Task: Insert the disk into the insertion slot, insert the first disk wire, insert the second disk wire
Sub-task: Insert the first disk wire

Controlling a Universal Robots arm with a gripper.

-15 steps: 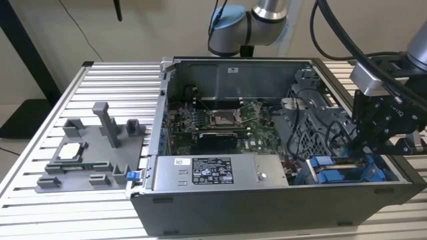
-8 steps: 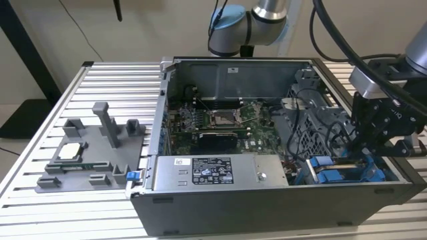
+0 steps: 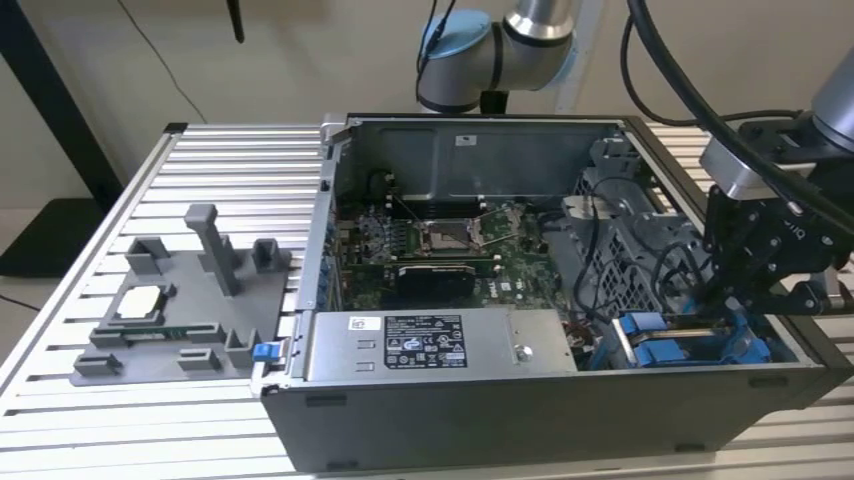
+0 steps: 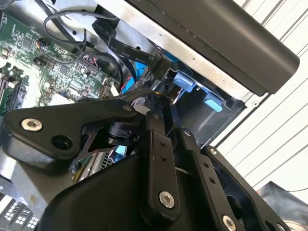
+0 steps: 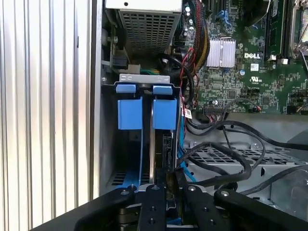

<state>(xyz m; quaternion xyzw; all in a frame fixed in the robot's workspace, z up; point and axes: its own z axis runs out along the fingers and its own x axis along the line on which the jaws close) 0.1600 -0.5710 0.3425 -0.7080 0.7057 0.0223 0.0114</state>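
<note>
Disk (image 5: 166,150) edge-on in the insertion slot (image 5: 126,88), gripper (image 5: 168,182) at its near end.
Exterior view: gripper (image 3: 754,300) over the slot (image 3: 674,350), lower right. Second wrist view: jaws narrow, pinching something dark. First wrist view: probably the disk's edge, lower centre, touching the tips. Stiff, dense, shock-shy; hold by the blue carrier frame (image 5: 165,113).

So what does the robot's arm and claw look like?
The arm is silver-grey tubes with a light blue cap at a joint. Black cables run along it. The gripper is black, made of jointed bars with round screws.
</note>
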